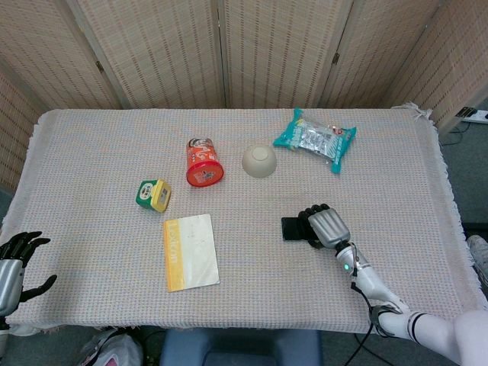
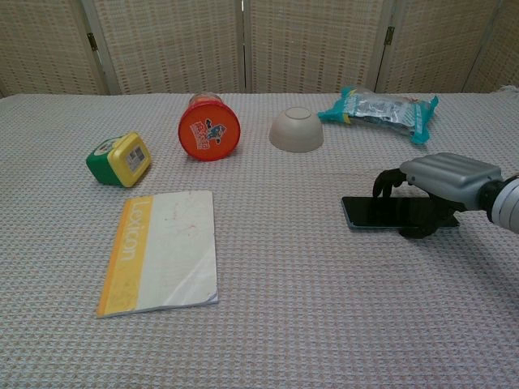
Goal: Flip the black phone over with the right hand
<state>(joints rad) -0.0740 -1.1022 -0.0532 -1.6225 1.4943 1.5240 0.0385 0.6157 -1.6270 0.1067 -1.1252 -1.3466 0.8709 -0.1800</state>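
Note:
The black phone (image 2: 369,212) lies flat on the right part of the table, its dark glossy face up; in the head view the phone (image 1: 290,228) shows only its left end. My right hand (image 2: 444,177) arches over its right half, with fingers (image 2: 388,180) hooked over the far edge and the thumb at the near edge, gripping it. From above, the right hand (image 1: 326,226) covers most of the phone. My left hand (image 1: 15,263) hangs off the table's front left corner, fingers spread, holding nothing.
A yellow-and-white booklet (image 2: 160,250) lies front left. Behind it sit a green-and-yellow box (image 2: 120,159), a red cup on its side (image 2: 209,130), an upturned beige bowl (image 2: 296,130) and a teal snack bag (image 2: 381,109). A woven cloth (image 1: 91,145) covers the table.

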